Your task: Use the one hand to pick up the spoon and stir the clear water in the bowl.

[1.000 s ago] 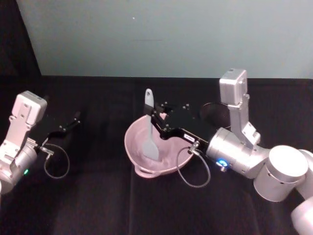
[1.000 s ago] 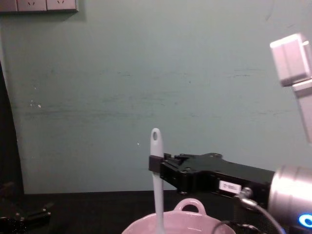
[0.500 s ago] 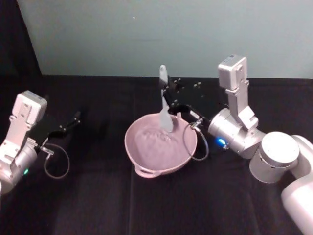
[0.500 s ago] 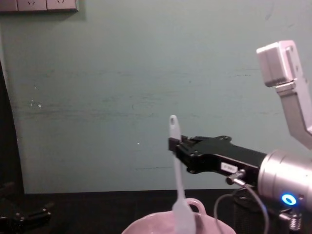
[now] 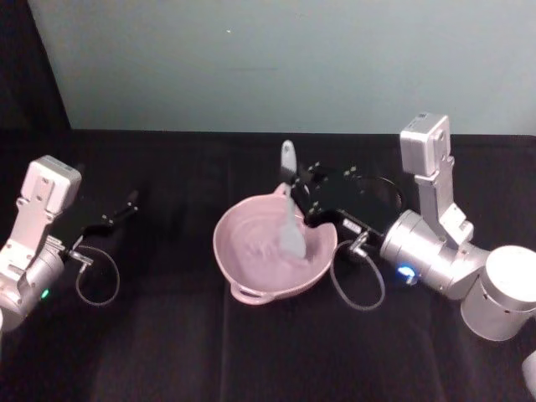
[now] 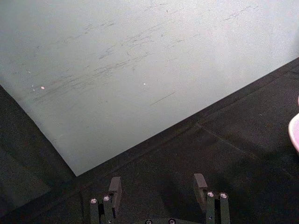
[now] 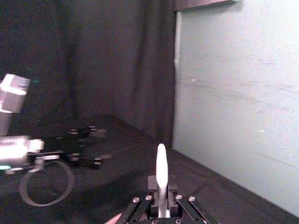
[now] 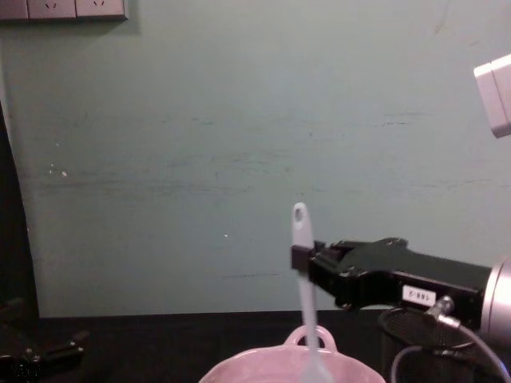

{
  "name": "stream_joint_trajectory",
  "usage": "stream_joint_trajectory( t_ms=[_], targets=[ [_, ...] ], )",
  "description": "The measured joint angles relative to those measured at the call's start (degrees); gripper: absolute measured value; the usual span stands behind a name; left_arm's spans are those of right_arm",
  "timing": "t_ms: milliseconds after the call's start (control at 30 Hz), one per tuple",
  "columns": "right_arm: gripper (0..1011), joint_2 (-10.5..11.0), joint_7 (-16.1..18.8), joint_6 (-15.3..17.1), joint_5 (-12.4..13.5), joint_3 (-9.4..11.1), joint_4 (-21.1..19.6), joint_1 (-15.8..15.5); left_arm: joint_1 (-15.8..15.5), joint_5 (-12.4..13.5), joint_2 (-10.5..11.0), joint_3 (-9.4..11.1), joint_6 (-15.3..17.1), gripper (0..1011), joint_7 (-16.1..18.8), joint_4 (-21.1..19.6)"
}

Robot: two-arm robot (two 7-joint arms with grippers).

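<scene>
Bench point(image 5: 167, 335): black-draped, pale wall behind.
Right pincer point(image 5: 305, 202): clamped on spoon point(image 5: 291, 234) handle.
Change: blade lowered back into bowl point(image 5: 239, 243); stirring judged ongoing.
Left pincer point(image 5: 124, 208): parked, spread, empty.

I have the bowl point(image 5: 221, 244) near the middle of the table point(image 5: 167, 343). The spoon point(image 5: 290, 224) stands almost upright in the bowl's right half, blade down inside and handle rising above the far rim. The right gripper point(image 5: 298, 193) reaches in from the table's right side, over the bowl's far right rim, and clamps the spoon's handle. A mesh cup point(image 8: 419, 339) sits right of the bowl, under that gripper. The left gripper point(image 5: 128, 203) is parked well apart, near the table's left edge.
</scene>
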Motion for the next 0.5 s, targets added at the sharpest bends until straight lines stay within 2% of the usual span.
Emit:
stream_joint_trajectory(
  t_ms=[133, 267, 333, 367, 467, 500],
  targets=[
    [120, -0.1, 0.8, 1.0, 1.1, -1.1, -1.5, -0.9, 0.0, 0.0, 0.0, 0.0, 0.0, 1011, 0.0, 0.0],
    [119, -1.2, 1.0, 1.1, 1.6, -2.3, -1.4, -0.6, 0.0, 0.0, 0.0, 0.0, 0.0, 1011, 0.0, 0.0],
    [120, -2.7, 0.7, 0.7, 1.7, -3.1, 0.0, 0.6, 0.0, 0.0, 0.0, 0.0, 0.0, 1011, 0.0, 0.0],
    [119, -2.7, 0.7, 0.7, 1.7, -3.1, 0.0, 0.6, 0.0, 0.0, 0.0, 0.0, 0.0, 1011, 0.0, 0.0],
    [119, -4.8, -0.4, -0.9, 0.9, -3.8, 3.4, 2.5, 0.0, 0.0, 0.0, 0.0, 0.0, 1011, 0.0, 0.0],
    [119, -4.8, -0.4, -0.9, 0.9, -3.8, 3.4, 2.5, 0.0, 0.0, 0.0, 0.0, 0.0, 1011, 0.0, 0.0]
  ],
)
